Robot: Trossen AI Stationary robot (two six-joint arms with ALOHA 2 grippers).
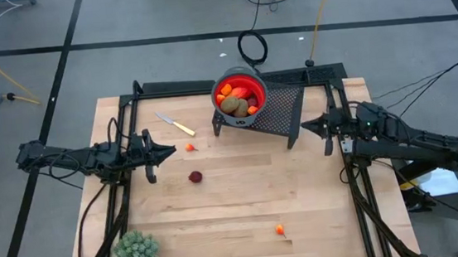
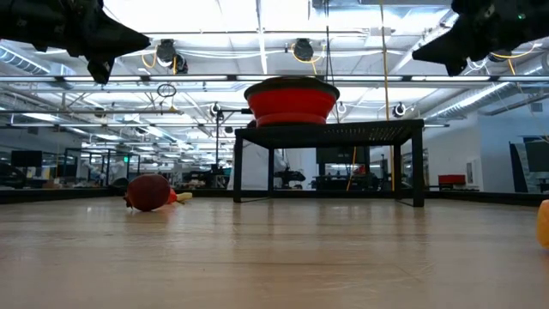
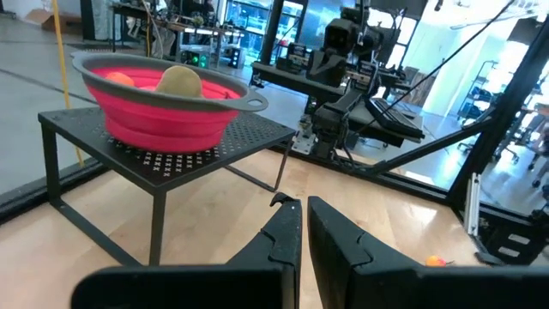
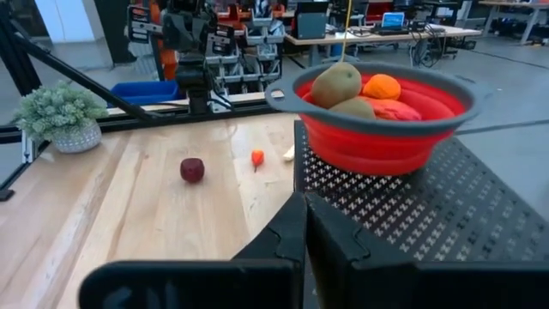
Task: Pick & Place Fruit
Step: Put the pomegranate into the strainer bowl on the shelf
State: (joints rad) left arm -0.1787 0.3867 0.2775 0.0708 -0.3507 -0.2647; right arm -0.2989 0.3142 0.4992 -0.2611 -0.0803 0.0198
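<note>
On the worktop (image 1: pixel 245 214) lie a dark red fruit (image 1: pixel 195 177) and two orange bits (image 1: pixel 190 148), (image 1: pixel 280 230); the rest fill the red bowl (image 1: pixel 252 85). Left jaws (image 1: pixel 169 154), narrow and empty, hover high up, well away from the red fruit: they should open wide, then drop over it squarely. Right jaws (image 1: pixel 305 125) wait shut, well apart.

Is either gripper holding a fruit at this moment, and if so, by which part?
Nothing is held. The left gripper and right gripper both hover above the table with jaws shut and empty.
</note>
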